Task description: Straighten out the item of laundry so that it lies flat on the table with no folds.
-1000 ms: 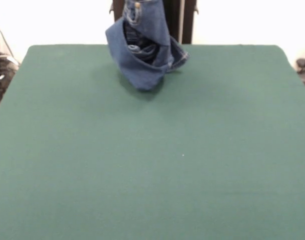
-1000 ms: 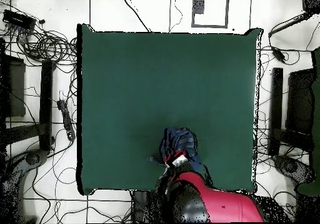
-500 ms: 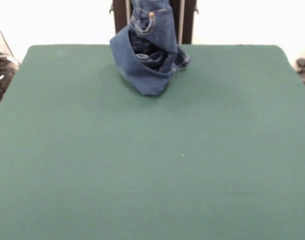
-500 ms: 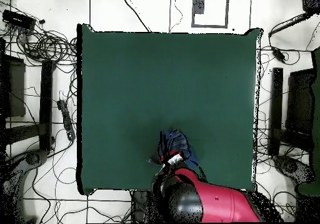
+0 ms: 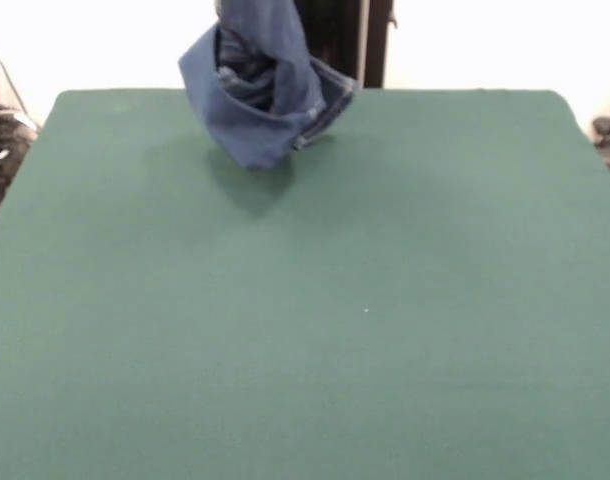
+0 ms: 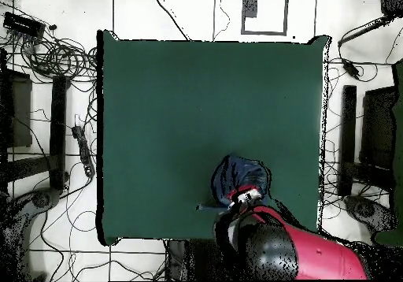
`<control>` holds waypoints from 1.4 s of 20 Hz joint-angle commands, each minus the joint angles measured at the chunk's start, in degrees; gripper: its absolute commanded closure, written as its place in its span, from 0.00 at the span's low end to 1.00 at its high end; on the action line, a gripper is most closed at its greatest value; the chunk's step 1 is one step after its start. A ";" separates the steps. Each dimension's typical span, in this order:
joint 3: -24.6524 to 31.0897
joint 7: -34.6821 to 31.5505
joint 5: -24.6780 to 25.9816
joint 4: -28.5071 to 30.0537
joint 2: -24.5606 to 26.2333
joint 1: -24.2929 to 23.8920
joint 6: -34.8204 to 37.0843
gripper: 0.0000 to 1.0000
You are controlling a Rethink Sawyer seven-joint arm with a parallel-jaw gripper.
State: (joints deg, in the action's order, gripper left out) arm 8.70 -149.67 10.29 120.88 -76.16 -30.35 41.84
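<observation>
Up at the far edge of the surface (image 5: 405, 300) in the front view, right by the robot's side, your jeans (image 5: 260, 95) are hanging as a bunched, folded-over bundle. The lowest curl dangles just above the green cloth with a soft shadow under it, so they look airborne, not resting.

The thing that matters for the next move: the denim hangs straight down from whatever's holding it, long axis roughly vertical, top running out of frame. So the whole bundle sits below the jaws, and nearly all the free surface stretches away from the robot toward the front camera. If you want them flat, I'd guess you lay them out in that direction, letting the low end touch first.

Overhead, the gripper (image 6: 245, 194) shows as a pale bit at the end of the red arm (image 6: 307, 255), right on the bundle's near edge. You can't actually see the jaws, but the jeans dangling there suggest they're clamped on the denim.

Compared to half a second ago, the bundle has swung left in the front view and sits a little higher; overhead, the arm has shifted right.
</observation>
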 commanded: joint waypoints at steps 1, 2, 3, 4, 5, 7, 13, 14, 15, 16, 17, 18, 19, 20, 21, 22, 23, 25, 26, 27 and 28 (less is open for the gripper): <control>-1.35 2.29 -3.42 -8.18 -5.39 -1.87 11.58 1.00; -1.19 5.33 -4.10 -8.51 -6.02 -3.32 12.44 1.00; -0.86 10.19 -5.51 -8.69 -7.08 -5.53 13.75 1.00; -0.83 11.84 -5.77 -9.00 -7.74 -6.44 14.66 1.00; -0.88 13.89 -7.58 -8.79 -8.81 -7.68 15.78 1.00; -1.11 14.54 -9.17 -7.66 -10.22 -8.46 16.72 1.00; -1.52 -0.77 -10.60 -0.86 -10.76 -1.20 8.79 1.00; -1.51 -4.32 -10.38 -0.66 -10.29 0.48 7.71 1.00; -1.52 -7.45 -10.64 -1.03 -9.80 1.98 7.23 1.00; -1.76 -8.67 -10.83 -1.31 -9.53 2.86 7.20 1.00; -2.08 -9.70 -10.87 -2.25 -9.16 3.37 7.81 1.00; -2.61 -9.33 -10.73 -3.11 -9.10 3.43 8.76 1.00; -3.13 -8.95 -10.59 -3.96 -9.03 3.49 9.72 1.00; -3.70 -7.60 -10.24 -4.61 -9.26 3.10 10.68 1.00; -4.28 -4.35 -9.87 -5.62 -9.79 1.96 12.09 1.00; -4.92 -1.19 -10.13 -6.00 -10.11 0.70 12.63 1.00; -5.68 4.70 -11.05 -6.20 -10.49 -1.85 13.06 1.00; -6.25 11.03 -11.61 -6.09 -10.62 -4.92 12.86 1.00; -6.45 14.38 -11.79 -5.88 -10.63 -6.58 12.59 1.00; -6.21 17.17 -11.64 -5.70 -10.40 -8.11 11.80 1.00; -5.91 18.31 -11.47 -5.65 -10.34 -9.03 11.39 1.00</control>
State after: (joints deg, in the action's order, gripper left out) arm 4.88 -149.32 1.59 115.62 -87.08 -35.54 50.13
